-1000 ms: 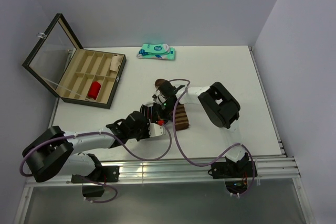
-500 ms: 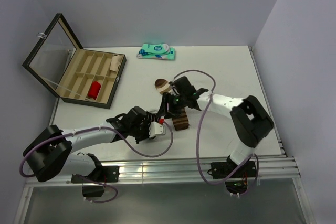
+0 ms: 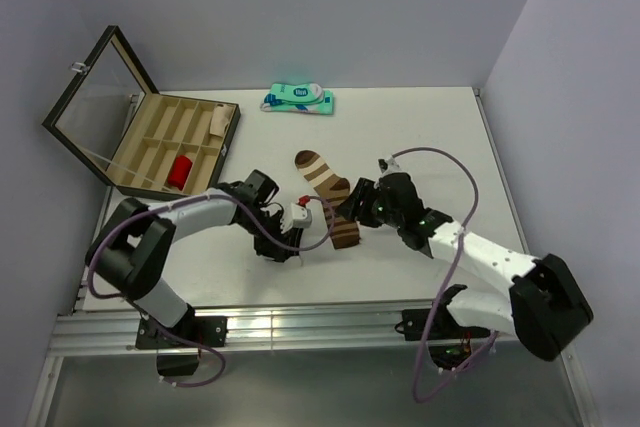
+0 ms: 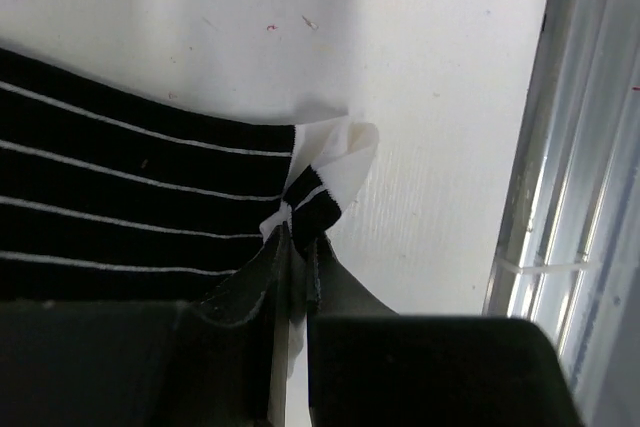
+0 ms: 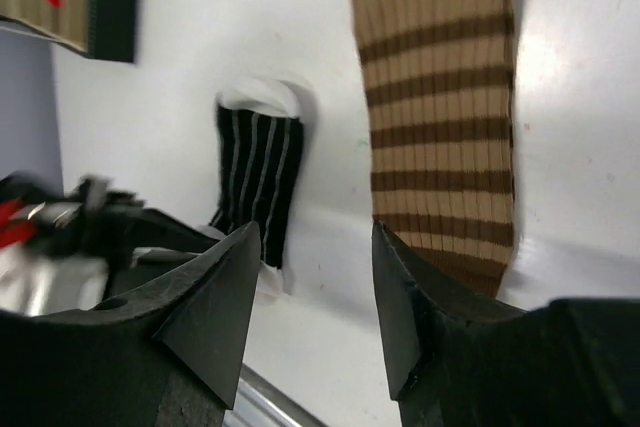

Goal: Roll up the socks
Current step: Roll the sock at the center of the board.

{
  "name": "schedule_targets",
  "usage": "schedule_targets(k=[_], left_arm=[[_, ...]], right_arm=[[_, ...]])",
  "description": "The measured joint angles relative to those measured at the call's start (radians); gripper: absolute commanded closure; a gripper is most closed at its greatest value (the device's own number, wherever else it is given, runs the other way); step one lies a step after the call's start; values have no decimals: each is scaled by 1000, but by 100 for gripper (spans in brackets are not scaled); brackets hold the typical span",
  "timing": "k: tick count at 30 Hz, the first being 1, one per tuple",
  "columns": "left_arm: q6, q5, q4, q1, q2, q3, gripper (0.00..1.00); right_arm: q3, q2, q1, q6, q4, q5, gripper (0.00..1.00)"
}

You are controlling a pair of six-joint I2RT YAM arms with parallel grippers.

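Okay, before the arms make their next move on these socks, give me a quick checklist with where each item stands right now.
1. Hold: left gripper shut on the white edge of the black sock: ok.
2. Free arm: right gripper open, nothing in it: ok.
3. Second sock: brown sock lies flat: ok.
4. Socks laid together: not ok, table shows between them.
5. Rolling started: not ok, neither looks rolled.
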Motion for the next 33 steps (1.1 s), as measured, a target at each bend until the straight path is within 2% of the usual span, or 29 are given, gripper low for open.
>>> schedule_targets(k=[4, 6, 10, 15, 22, 29, 33], left_arm=[[49, 69, -132, 30, 132, 119, 100], [78, 101, -203, 39, 192, 176, 100], [138, 169, -357, 65, 325, 299, 100], [220, 230, -539, 99, 463, 417, 100], [265, 264, -707, 124, 582, 478, 100], [246, 261, -774, 146, 632, 507, 100], [215, 257, -791, 151, 657, 528, 100]], right_arm=[[-63, -165, 23, -73, 64, 63, 45], [-81, -226, 72, -126, 92, 100, 45], [-113, -299, 237, -238, 138, 194, 46], [-170, -302, 438, -359, 198, 289, 48], [-160, -169, 612, -463, 252, 399, 49], [8, 119, 753, -557, 246, 478, 48], [70, 219, 793, -597, 248, 489, 47]])
